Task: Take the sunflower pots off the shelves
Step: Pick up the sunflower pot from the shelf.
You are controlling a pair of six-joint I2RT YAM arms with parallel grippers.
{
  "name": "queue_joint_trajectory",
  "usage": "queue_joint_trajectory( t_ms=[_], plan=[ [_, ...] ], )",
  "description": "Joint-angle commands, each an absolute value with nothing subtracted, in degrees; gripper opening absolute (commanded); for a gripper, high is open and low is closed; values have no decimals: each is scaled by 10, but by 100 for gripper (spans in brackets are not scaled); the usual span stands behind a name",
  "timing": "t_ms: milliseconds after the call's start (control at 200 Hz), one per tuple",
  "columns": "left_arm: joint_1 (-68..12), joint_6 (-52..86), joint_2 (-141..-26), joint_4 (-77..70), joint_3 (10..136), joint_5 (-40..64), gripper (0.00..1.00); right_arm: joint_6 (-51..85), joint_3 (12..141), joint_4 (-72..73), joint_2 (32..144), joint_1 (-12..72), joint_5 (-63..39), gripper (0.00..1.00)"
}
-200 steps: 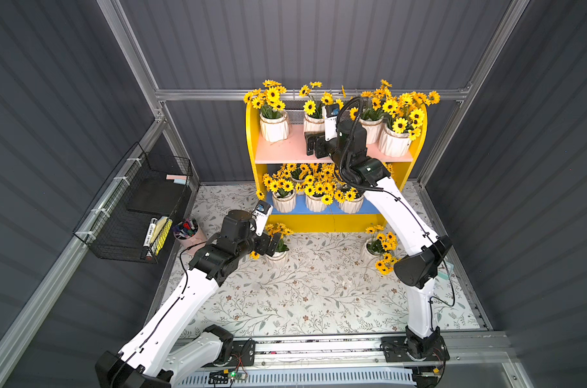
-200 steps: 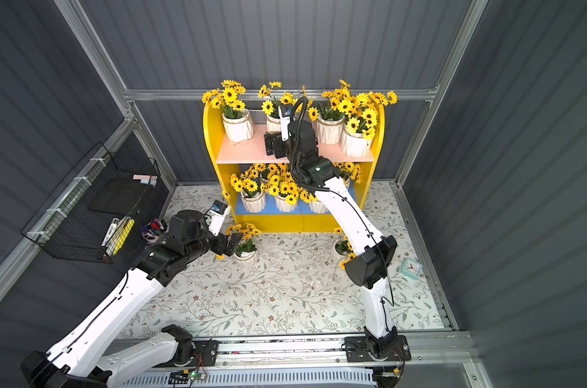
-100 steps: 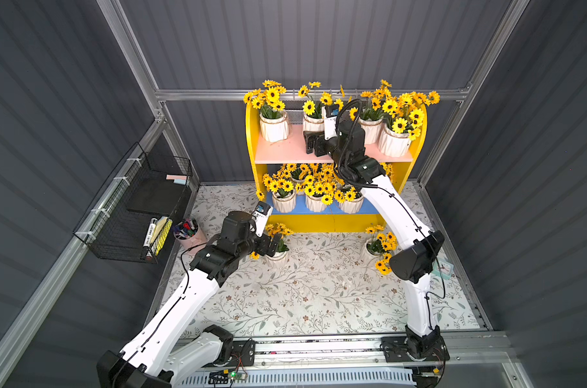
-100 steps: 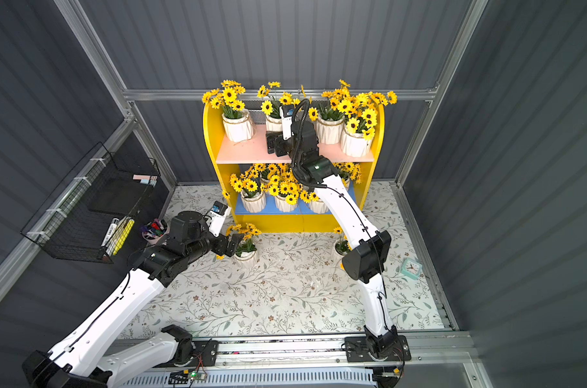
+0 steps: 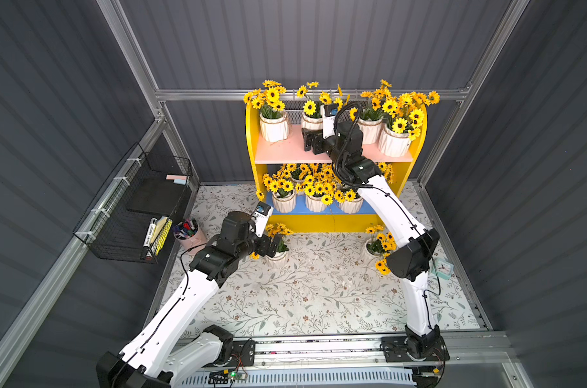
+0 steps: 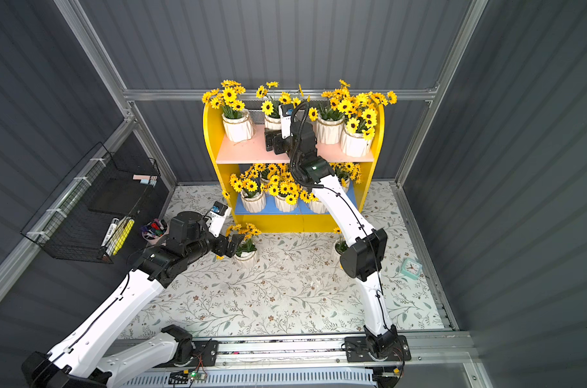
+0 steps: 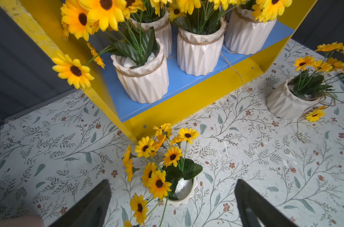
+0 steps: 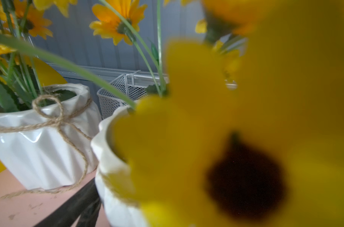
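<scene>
In both top views your right gripper (image 5: 309, 142) hung over the pink board of the shelves (image 5: 278, 154), jaws apart, just in front of the upright shelf pot (image 5: 308, 122) second from the left. Your left gripper (image 5: 274, 242), also spread, sat by the upright floor pot (image 5: 276, 259) below the unit's lower-left corner. In the left wrist view that floor pot stood stems-up at bottom centre between both parted fingers (image 7: 96, 204), touching neither. In the right wrist view one dark finger (image 8: 76, 206) lay just beside the shelf pot's wall at lower left; a blurred bloom hid the other.
</scene>
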State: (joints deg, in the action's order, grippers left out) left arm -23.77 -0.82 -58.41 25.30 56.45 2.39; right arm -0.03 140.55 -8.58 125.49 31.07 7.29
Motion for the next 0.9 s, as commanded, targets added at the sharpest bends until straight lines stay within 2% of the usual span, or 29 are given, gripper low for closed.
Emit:
queue_joint_trajectory(
  t_ms=[0, 255, 630, 895],
  plan=[
    [-233, 0, -571, 244, 554, 36, 99, -14, 1431, -72, 1274, 308, 53, 99],
    [-233, 2, -575, 243, 554, 47, 99, -28, 1470, -77, 1298, 308, 50, 99],
    [-233, -4, -566, 238, 548, 47, 99, -44, 1445, -28, 1291, 306, 32, 99],
    [-233, -7, -563, 237, 546, 48, 100, -46, 1409, -10, 1266, 308, 23, 89]
  ],
)
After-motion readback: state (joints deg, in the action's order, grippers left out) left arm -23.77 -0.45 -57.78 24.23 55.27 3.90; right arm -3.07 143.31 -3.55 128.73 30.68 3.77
